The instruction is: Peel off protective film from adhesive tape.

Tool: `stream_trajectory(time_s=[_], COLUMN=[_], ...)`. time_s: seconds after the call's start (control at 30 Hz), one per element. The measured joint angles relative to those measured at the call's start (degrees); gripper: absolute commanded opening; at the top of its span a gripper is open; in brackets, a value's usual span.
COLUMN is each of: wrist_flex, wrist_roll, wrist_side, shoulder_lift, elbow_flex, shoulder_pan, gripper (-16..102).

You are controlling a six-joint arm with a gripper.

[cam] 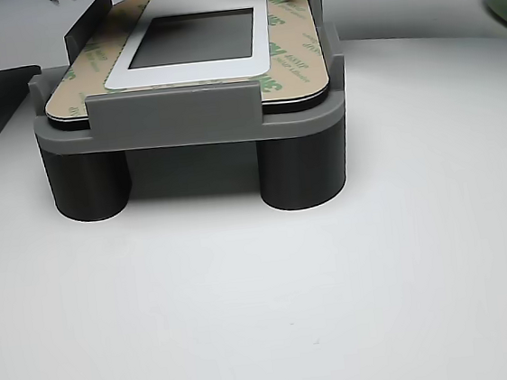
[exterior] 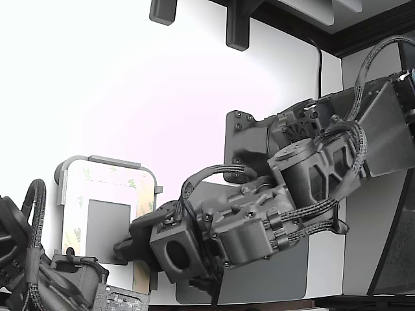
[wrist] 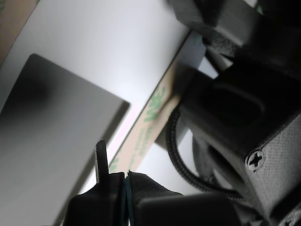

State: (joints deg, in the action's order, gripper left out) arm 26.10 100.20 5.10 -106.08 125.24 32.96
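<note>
In the exterior view, two arms are seen: one large dark arm [exterior: 305,175] reaching from the exterior view's right toward the plate, and part of a second arm [exterior: 39,272] at the lower left of that view. One white plate [exterior: 107,207] with a grey rectangular centre is seated in one grey plastic frame [exterior: 97,161]. The adhesive tape [exterior: 81,194], faced with its green-logo liner, is seen along the plate's edges. One dark grey mat [exterior: 285,278] lies under the large arm. The gripper [exterior: 133,249] is placed at the plate's right edge as this view shows it; whether it is closed cannot be told here.

In the wrist view, one strip of protective film [wrist: 150,122], tan with green logos, is seen running along the white plate's edge beside the grey centre [wrist: 51,122]. The gripper [wrist: 117,181] is shown with its jaws pressed together just beside the strip's near end; whether film is caught between them cannot be told.

In the other view, the frame [cam: 173,117] is carried on two dark cylindrical posts [cam: 301,171], and the plate lies inside it. The liner-faced tape [cam: 294,54] is seen on all visible edges of the plate.
</note>
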Motion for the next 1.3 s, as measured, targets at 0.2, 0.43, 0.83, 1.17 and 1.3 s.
stream_trajectory(time_s=[0.2,0.43,0.83,1.17,1.3], wrist_flex=[-0.26,-0.62,-2.02,-1.93,-0.70], wrist_roll=[-1.58,-2.02,2.11,3.43,3.60], wrist_side=[-0.35,2.02,3.08,2.90,2.72], shoulder_lift=[2.46,2.90,4.39,6.86,8.09], elbow_flex=[-0.88,-0.62,-0.09,-2.20,-4.04], shoulder_pan=[2.02,4.66,6.59,6.94,7.03], gripper=[-10,-10,-10,-10,-10])
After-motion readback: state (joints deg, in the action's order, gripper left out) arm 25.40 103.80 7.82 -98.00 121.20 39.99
